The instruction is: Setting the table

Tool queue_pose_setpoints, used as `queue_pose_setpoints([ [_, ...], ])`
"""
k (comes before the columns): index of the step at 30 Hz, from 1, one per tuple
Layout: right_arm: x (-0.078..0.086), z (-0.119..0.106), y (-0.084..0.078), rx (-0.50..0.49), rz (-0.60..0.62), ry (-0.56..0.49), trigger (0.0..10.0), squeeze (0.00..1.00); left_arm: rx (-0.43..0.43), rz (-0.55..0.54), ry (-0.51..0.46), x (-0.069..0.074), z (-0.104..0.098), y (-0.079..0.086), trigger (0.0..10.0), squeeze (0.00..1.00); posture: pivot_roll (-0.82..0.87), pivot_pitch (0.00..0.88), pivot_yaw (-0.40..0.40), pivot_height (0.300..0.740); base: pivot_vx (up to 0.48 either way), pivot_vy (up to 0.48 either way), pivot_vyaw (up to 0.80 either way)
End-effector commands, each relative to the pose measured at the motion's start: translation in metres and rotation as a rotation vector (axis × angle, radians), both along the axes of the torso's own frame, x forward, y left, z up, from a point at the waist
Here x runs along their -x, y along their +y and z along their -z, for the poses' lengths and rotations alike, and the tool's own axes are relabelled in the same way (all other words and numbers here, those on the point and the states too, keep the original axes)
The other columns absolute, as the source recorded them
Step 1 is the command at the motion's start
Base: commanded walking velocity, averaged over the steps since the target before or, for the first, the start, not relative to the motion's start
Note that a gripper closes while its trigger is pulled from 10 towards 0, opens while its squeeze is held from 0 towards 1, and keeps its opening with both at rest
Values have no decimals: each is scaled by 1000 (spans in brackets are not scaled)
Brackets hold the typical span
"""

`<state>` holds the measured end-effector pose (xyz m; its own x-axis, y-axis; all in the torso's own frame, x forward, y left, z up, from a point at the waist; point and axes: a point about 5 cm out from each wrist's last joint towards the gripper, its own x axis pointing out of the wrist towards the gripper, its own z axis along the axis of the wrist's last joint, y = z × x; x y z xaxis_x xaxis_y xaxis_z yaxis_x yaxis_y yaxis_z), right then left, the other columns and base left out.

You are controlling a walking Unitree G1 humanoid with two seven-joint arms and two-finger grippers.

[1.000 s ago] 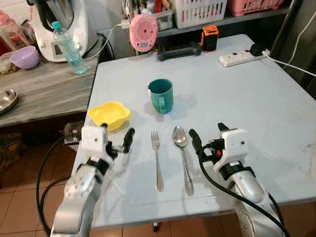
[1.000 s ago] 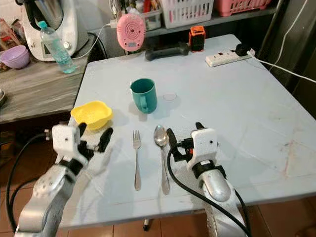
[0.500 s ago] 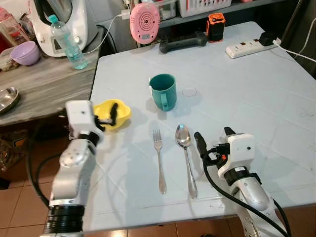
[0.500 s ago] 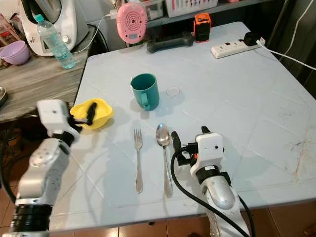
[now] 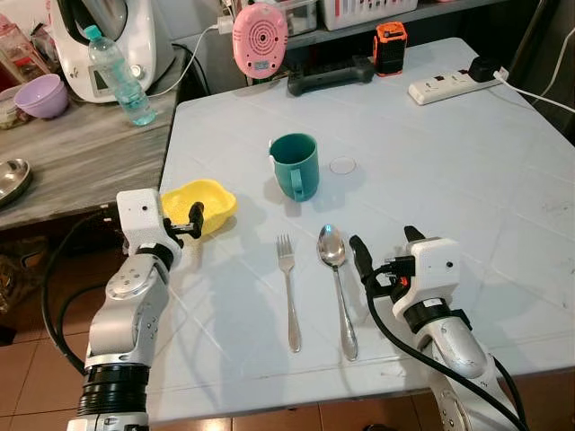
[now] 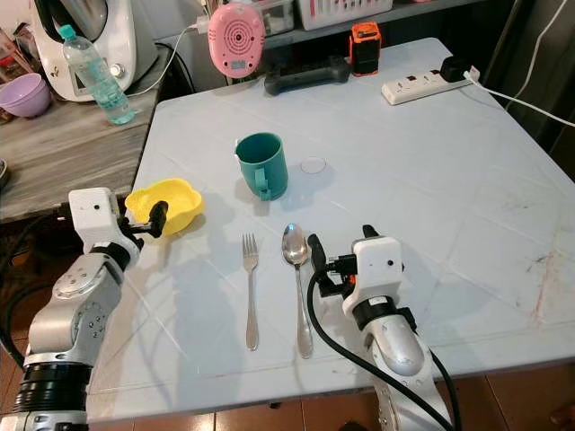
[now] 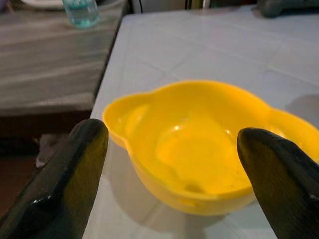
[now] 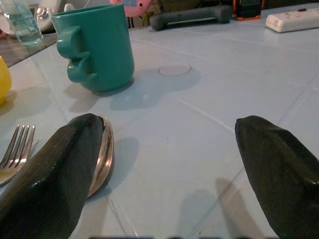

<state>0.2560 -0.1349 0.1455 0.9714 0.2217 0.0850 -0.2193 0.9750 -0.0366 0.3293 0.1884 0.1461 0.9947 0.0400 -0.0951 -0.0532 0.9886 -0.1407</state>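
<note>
The left claw [image 7: 172,164] gapes wide before the yellow bowl [image 5: 199,205], hiding its near rim; the right claw [image 8: 169,164], released, hovers beside the spoon [image 5: 334,278].

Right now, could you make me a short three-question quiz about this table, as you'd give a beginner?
1. True or false: the metal fork lies on the robot's left of the metal spoon.
2. Which gripper faces the yellow plastic bowl? A left gripper, B right gripper
3. Fill in: the teal mug stands ___ on the pale blue table.

Key: 1 true; 2 A; 3 upright.
</note>
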Motion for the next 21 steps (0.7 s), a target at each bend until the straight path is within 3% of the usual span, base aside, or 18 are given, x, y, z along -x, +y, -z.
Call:
queue_pose_setpoints([
  [1,3,-2,9,-16,-39,1,10000,0,30,-54,33,-1,2,10,10000,0,-231,177,215,740,0,0,0],
  [10,6,-3,14,-27,-89,9,10000,0,109,-78,112,-6,0,8,10000,0,-230,179,215,740,0,0,0],
  [11,7,-4,16,-34,-113,7,10000,0,130,-86,139,-7,2,8,5686,0,-231,178,216,740,0,0,0],
  [12,8,-6,17,-37,-133,0,10000,0,158,-89,171,-7,4,8,3451,0,-231,178,216,740,0,0,0],
  [13,8,-7,18,-39,-138,-4,10000,0,168,-90,185,-6,5,7,3451,0,-231,178,216,740,0,0,0],
  [14,8,-8,19,-43,-149,-7,10000,0,172,-85,199,-6,6,7,1216,0,-231,178,217,740,0,0,0],
  [16,8,-10,21,-47,-169,-15,10000,0,177,-75,213,-6,6,6,980,0,-231,178,217,740,0,0,0],
  [17,9,-14,25,-49,-206,-30,10000,0,173,-80,225,-5,7,6,1725,0,-229,176,216,740,0,0,0],
  [18,9,-15,27,-52,-219,-33,10000,0,173,-82,228,-5,7,6,1725,0,-229,176,216,740,0,0,0],
  [21,11,-17,33,-49,-279,-37,10000,0,183,-86,241,-5,7,7,0,0,-229,173,215,740,0,0,0],
])
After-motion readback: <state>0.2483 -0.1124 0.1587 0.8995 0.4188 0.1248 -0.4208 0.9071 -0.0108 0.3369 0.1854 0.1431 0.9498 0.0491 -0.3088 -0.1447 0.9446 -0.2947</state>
